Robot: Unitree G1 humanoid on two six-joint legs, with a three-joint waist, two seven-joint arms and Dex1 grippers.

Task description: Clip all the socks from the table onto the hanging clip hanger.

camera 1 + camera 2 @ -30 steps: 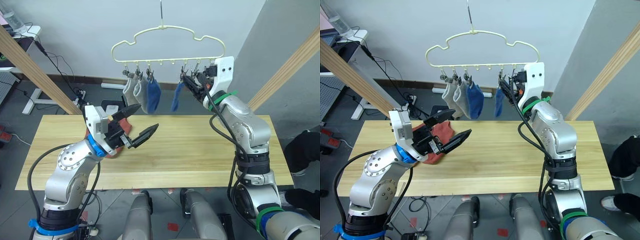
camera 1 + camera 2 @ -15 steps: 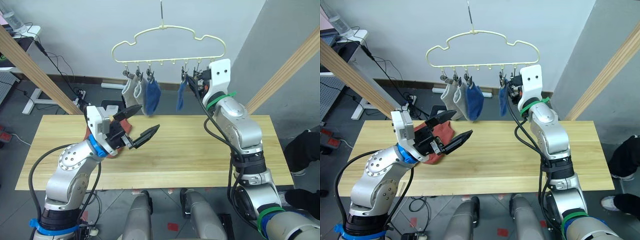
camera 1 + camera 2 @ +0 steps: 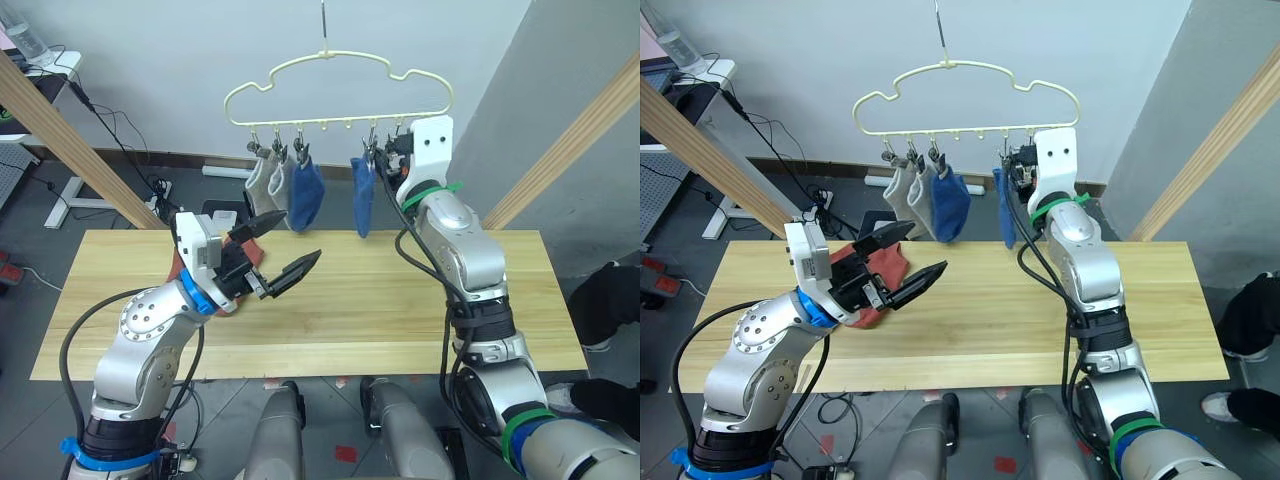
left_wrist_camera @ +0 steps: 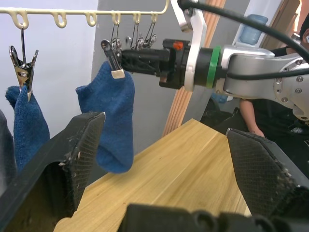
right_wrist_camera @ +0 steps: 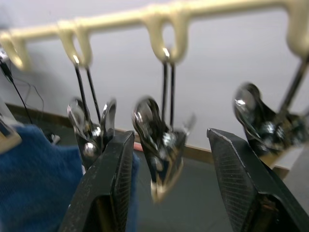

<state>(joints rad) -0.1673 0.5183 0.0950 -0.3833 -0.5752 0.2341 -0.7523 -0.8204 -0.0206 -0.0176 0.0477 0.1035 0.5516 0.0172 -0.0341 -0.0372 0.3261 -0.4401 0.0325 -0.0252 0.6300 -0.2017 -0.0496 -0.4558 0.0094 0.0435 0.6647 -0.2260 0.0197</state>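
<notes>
Spanning the scene, the table (image 3: 400,300) carries a rust-red sock (image 3: 880,270) behind the left gripper (image 3: 275,250), whose jaws stand wide apart and empty above the planks. Overhead, the clip hanger (image 3: 335,85) holds two grey socks (image 3: 265,185) and two blue socks (image 3: 305,195). The right gripper (image 5: 166,159), jaws apart, straddles an empty clip (image 5: 161,142) beside the rightmost blue sock (image 3: 362,200).

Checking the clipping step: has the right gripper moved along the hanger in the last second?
Yes. The right gripper has shifted toward the robot's left along the clip hanger, and the blue sock beside it now hangs straight.
</notes>
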